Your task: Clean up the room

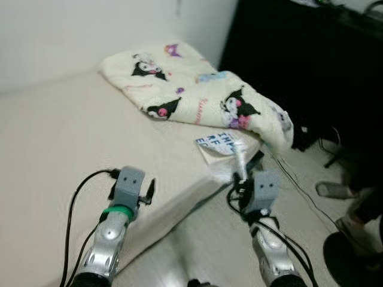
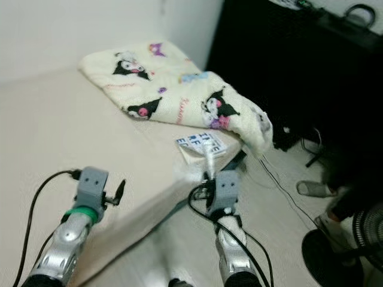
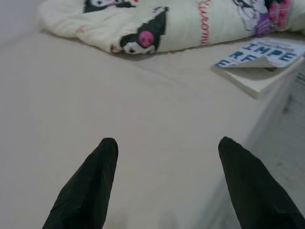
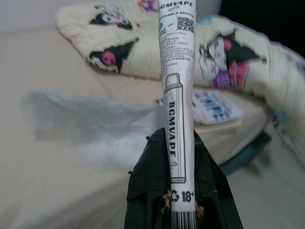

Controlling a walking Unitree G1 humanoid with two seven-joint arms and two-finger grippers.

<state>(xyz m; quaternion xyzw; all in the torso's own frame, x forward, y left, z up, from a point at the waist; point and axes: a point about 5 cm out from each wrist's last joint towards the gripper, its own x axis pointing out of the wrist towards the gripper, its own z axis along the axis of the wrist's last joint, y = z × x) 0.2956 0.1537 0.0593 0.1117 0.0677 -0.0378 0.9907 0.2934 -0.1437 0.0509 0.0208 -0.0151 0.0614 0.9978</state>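
Our right tool (image 4: 183, 191) clenches a white vape box (image 4: 177, 95) above the bed's (image 1: 54, 131) edge.
Our left tool (image 3: 167, 181) hovers released over the bare mattress; a booklet (image 1: 218, 143) lies beside the cartoon-print blanket (image 1: 191, 89), just ahead of the box.

Both eye views looked down from the head over the bed (image 1: 54, 137) toward the blanket (image 1: 197, 89) and book (image 1: 218, 143). The left wrist view skimmed low over the bed; the right wrist view sat near the bed's edge. All shared blanket and book.
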